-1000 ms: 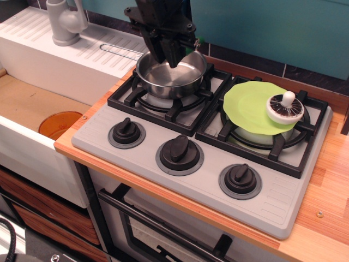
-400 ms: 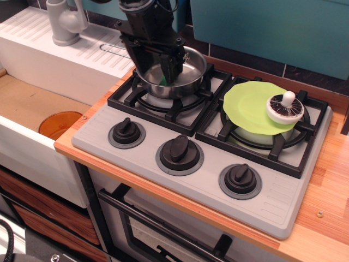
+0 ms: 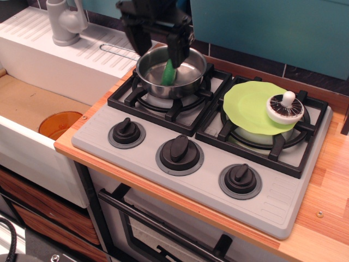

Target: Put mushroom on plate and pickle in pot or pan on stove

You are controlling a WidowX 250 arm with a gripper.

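Over pot (image 3: pixel 172 73): fingers (image 3: pixel 178 42) spread, pickle (image 3: pixel 168 73) inside (mushroom (image 3: pixel 284 107) on plate (image 3: pixel 248 107)).

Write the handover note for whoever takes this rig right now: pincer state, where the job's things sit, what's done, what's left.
Pincer: open, empty, above the pot's back rim.
Pickle: inside the pot, lying toward the near wall, free of the fingers.
Pot: on the left burner of the stove.
Mushroom: cap down, stem up, on the right edge of the plate.
Plate: on the right burner.
Done: both placements look complete.
Left: lift the arm clear; nothing else apparent.
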